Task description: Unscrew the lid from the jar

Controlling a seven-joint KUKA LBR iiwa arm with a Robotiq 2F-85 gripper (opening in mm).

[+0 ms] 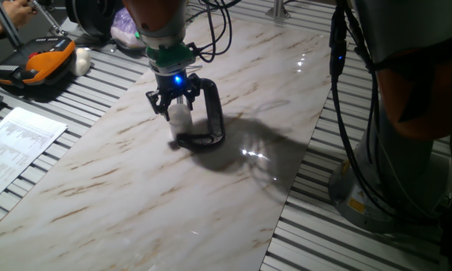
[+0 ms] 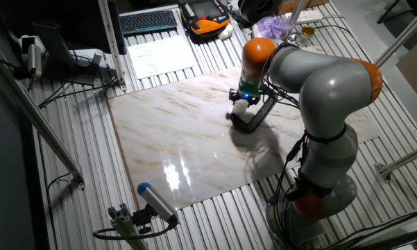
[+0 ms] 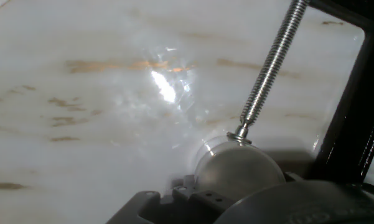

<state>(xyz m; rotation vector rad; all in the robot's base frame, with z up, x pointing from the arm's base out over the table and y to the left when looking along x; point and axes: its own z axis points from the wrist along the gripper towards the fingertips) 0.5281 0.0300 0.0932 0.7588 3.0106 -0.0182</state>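
My gripper is lowered over the small whitish lid, with a finger on each side of it, and looks shut on it. Below the lid, the tiny clear jar stands on the marble board, inside the black C-clamp. In the hand view the lid is a round translucent dome close to the camera. The clamp's metal screw ends right at it, and the black frame runs down the right. The other fixed view shows the gripper over the white lid.
The marble board lies on a slatted metal table. Papers and an orange-black case are at the left. A grey robot base stands at the right, with cables hanging beside it. A person's hand shows at the far left.
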